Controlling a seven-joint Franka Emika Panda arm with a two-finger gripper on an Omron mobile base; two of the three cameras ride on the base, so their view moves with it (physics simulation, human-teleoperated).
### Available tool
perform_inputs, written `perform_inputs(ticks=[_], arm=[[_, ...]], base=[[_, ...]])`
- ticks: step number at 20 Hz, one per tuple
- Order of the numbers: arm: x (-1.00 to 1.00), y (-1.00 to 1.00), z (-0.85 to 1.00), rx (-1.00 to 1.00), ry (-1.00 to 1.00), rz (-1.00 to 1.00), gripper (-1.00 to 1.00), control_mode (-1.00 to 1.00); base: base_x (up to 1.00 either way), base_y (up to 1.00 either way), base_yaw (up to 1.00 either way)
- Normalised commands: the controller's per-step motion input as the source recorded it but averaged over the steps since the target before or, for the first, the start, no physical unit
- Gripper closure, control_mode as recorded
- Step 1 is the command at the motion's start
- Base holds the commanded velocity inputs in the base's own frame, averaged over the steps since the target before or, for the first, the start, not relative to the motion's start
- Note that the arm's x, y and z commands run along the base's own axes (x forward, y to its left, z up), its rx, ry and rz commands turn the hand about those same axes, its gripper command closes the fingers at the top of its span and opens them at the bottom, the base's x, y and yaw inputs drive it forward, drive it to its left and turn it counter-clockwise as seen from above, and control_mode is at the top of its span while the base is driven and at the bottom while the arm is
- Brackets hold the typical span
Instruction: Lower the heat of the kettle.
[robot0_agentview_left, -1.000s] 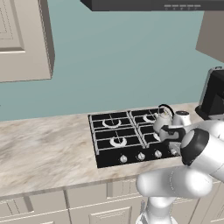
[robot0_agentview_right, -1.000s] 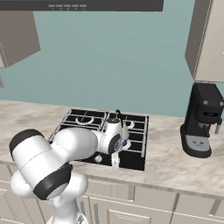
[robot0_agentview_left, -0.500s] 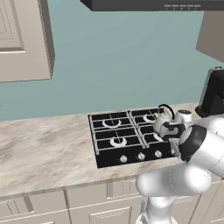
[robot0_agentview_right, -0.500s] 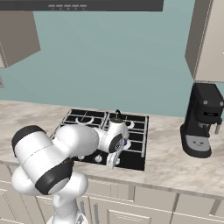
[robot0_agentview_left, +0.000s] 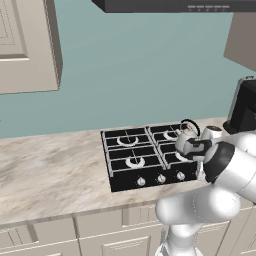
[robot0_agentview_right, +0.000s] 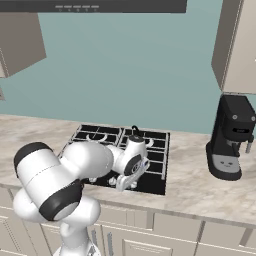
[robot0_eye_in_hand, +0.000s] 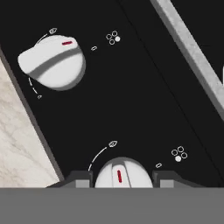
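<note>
Left base view: kettle (robot0_agentview_left: 186, 136), small, rounded, silver-grey, thin dark loop handle, on front right burner of black cooktop (robot0_agentview_left: 145, 156), partly behind white arm. Four burners, four grey knobs along cooktop's front edge, rightmost hidden by arm. Cooktop near countertop (robot0_agentview_left: 50, 172) front edge, right of middle. Black coffee machine (robot0_agentview_left: 243, 105) at countertop's far right end. No readable writing.

Right base view: kettle (robot0_agentview_right: 136, 143) mostly hidden behind wrist, dark handle arc poking above. Gripper (robot0_agentview_right: 128, 181) low at cooktop's front edge, over knob row. One coffee machine (robot0_agentview_right: 230, 136) on countertop right of cooktop (robot0_agentview_right: 156, 161), well apart.

Hand view: two knobs. Near knob (robot0_eye_in_hand: 119, 174) between dark fingertips (robot0_eye_in_hand: 81, 179), fingers closed onto it, red mark pointing up frame. Second knob (robot0_eye_in_hand: 53, 61) upper left, red mark too. Four-dot burner icon beside each knob, flame marks on white arcs, no text. Marble countertop (robot0_eye_in_hand: 15, 144) strip at left.
</note>
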Motion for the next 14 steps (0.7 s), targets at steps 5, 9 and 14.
perform_inputs(ticks=[5, 9, 14], arm=[[-0.04, 0.0, -0.03, 0.0, 0.0, -0.37, 1.0, -1.0], [-0.01, 0.0, 0.0, 0.0, 0.0, -0.37, 1.0, -1.0], [-0.01, -0.01, 0.0, 0.0, 0.0, -0.37, 1.0, -1.0]], base=[[0.0, 0.0, 0.0], [0.0, 0.0, 0.0], [0.0, 0.0, 0.0]])
